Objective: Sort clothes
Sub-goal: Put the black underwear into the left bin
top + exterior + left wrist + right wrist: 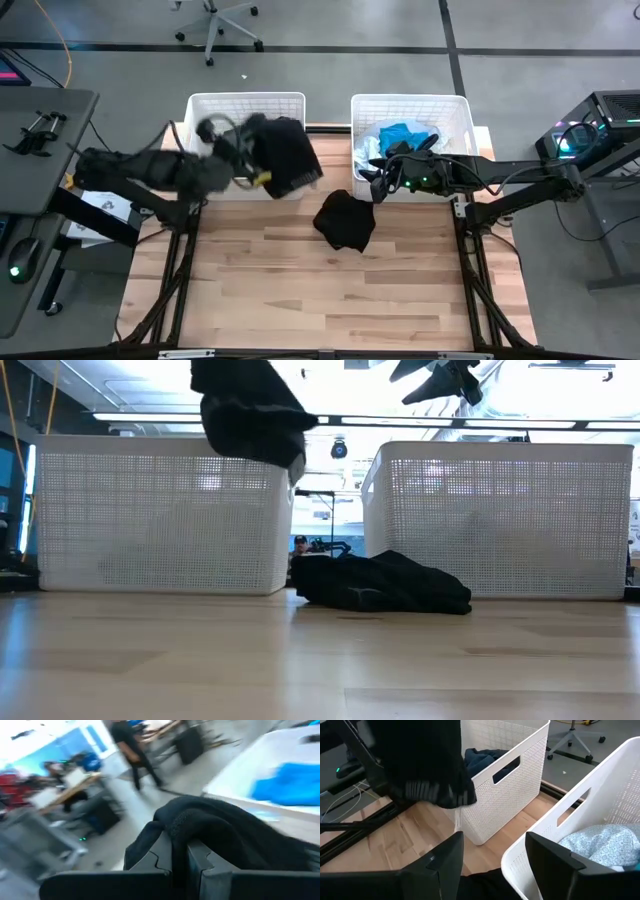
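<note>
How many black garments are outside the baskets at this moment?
2. One black garment hangs from the left tool above the left basket. The other lies on the table in front of the baskets. More may be hidden inside the baskets.

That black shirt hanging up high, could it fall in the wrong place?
Maybe. The left tool pinches only a fold of the black shirt, which hangs over the left basket's front corner, so it might drape over the rim. Another black garment lies on the table nearby.
</note>
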Controlling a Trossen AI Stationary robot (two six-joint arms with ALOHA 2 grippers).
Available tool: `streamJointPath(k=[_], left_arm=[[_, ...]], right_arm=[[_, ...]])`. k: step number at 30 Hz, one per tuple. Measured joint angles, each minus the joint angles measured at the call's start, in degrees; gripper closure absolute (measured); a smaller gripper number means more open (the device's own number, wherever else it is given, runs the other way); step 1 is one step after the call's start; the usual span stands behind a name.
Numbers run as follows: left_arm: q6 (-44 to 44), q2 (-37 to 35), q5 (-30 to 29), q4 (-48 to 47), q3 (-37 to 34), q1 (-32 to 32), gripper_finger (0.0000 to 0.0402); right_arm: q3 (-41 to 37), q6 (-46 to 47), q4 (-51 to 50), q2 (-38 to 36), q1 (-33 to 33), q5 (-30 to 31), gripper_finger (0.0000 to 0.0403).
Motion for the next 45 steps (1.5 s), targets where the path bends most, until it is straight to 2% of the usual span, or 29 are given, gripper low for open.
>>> streamJointPath(k=[3, 5, 10, 18, 23, 28, 33, 41, 45], left_arm=[[4.9, -1.1, 0.4, -0.3, 0.6, 6.4, 0.0400], [5.5, -1.5, 2.9, -2.1, 0.6, 11.1, 0.0400], [-0.2, -1.1, 12.2, -10.3, -1.2, 22.8, 0.0400], [-9.7, -0.7, 17.5, -17.5, -15.9, 38.5, 0.0398], [-17.0, -0.7, 29.6, -18.2, -25.3, 48.0, 0.0397], [-17.0, -0.8, 38.3, -18.1, -28.0, 50.5, 0.0397], [-15.5, -1.7, 39.2, -18.3, -24.1, 50.5, 0.0380], [-9.1, -2.2, 42.5, -19.3, -11.3, 50.4, 0.0301], [-9.4, -2.3, 42.3, -19.0, -8.4, 50.5, 0.0259]], right_arm=[[0.0, 0.0, 0.0, 0.0, 0.0, 0.0, 0.0203], [0.0, 0.1, 0.0, 0.0, 0.0, -0.1, 0.0203], [0.0, 1.6, -0.1, 0.0, 0.1, -0.3, 0.0203], [0.0, 3.7, -0.4, 0.0, 0.2, -1.3, 0.0203], [0.0, 4.6, -0.5, 0.0, 0.2, -2.6, 0.0203], [0.0, 4.6, -0.5, 0.0, 0.2, -2.8, 0.0203], [0.0, 4.3, -0.5, 0.0, 0.2, -2.7, 0.0203], [0.0, 3.3, -0.5, 0.0, 0.2, -2.7, 0.0203], [0.0, 3.1, -0.5, 0.0, 0.2, -2.6, 0.0203]])
